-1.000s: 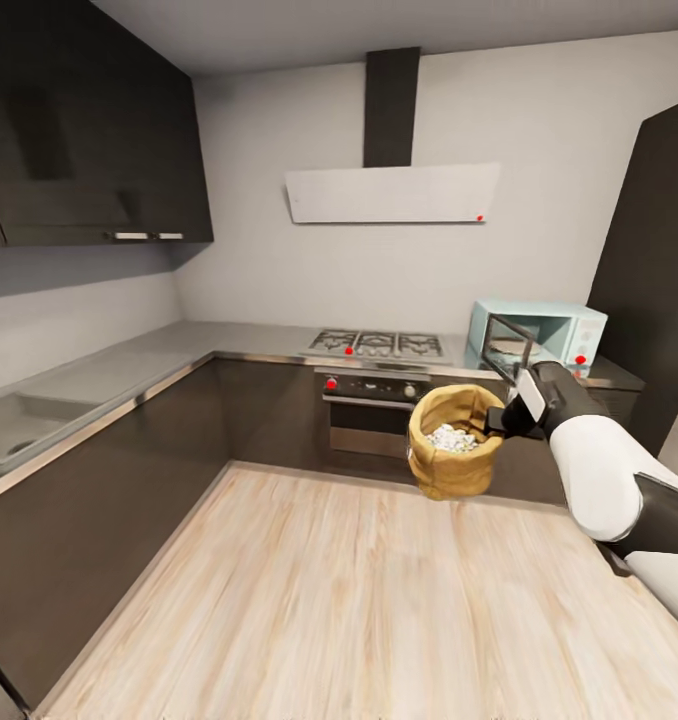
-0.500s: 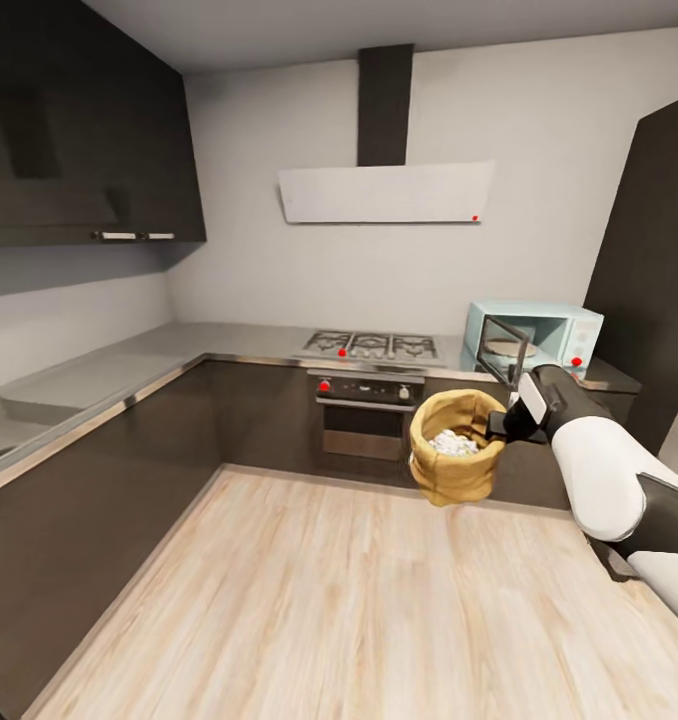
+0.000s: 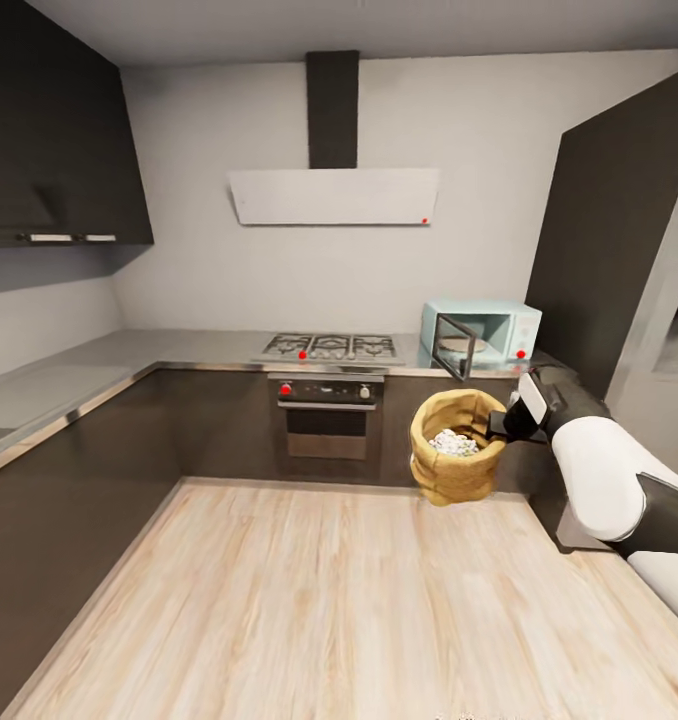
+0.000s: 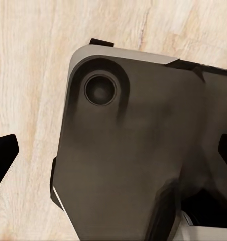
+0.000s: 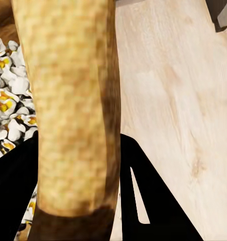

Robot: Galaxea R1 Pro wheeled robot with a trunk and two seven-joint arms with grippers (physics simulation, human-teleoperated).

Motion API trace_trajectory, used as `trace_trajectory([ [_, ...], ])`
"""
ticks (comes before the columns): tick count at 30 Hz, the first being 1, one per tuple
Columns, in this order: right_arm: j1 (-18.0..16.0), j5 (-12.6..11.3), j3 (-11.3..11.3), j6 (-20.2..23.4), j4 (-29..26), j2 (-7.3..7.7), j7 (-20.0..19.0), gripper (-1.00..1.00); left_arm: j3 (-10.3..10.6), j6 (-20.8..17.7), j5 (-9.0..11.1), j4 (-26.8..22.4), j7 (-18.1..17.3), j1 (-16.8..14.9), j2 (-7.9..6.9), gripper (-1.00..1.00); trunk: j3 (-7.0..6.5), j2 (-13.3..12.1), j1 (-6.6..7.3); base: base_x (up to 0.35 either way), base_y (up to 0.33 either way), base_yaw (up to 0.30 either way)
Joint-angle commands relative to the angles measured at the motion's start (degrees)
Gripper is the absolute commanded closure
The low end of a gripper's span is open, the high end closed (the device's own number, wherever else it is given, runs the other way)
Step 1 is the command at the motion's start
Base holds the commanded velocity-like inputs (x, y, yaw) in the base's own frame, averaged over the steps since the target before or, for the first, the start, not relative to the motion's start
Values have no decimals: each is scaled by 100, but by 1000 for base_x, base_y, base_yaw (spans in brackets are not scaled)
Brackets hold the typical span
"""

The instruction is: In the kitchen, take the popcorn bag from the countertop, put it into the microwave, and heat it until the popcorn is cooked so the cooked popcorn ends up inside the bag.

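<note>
Head view, sack: the squat tan-orange burlap popcorn bag (image 3: 457, 444) hangs in the air over the pale wood floor (image 3: 309, 600), short of the dark cabinets, its mouth kept upright, likely so the whitish popcorn (image 3: 453, 441) does not spill in transit.
Head view, arm: the right arm reaches forward and inward from the robot's right side, forearm roughly level, the right gripper (image 3: 501, 424) at the bag's rolled rim.
Head view, goal: the pale mint-blue box microwave (image 3: 481, 335) sits on the grey steel bench (image 3: 179, 350) beside the gas hob (image 3: 328, 347), its dark glass door swung open, ready to receive the load.
Right wrist view, grip: the black fingers (image 5: 143, 196) are clamped on the bag's woven wall, one inside by the popcorn, one outside.
Left wrist view, idle arm: a dark grey robot housing (image 4: 143, 150) above the floor; the left fingers' state cannot be told from this poor angle.
</note>
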State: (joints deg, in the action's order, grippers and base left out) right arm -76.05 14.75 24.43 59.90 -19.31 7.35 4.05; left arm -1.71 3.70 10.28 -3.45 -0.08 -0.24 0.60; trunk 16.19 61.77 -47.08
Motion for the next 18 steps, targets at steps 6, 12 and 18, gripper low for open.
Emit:
trace_trajectory([
  [6, -7, -13, 48, 10, 14, 95, 41, 100, -14, 16, 27, 2, 0, -2, 1, -100, -5, 5, 0, 0, 0, -279],
  [12, -7, -33, 160, 10, 658, 359, 9, 100, -14, 16, 33, 2, 0, -2, 1, -100, -6, 5, 0, 0, 0, -282],
  [18, -7, -33, 167, 10, 725, 397, -9, 100, -14, 16, 36, 2, 0, -2, 1, -100, -6, 5, 0, 0, 0, -284],
])
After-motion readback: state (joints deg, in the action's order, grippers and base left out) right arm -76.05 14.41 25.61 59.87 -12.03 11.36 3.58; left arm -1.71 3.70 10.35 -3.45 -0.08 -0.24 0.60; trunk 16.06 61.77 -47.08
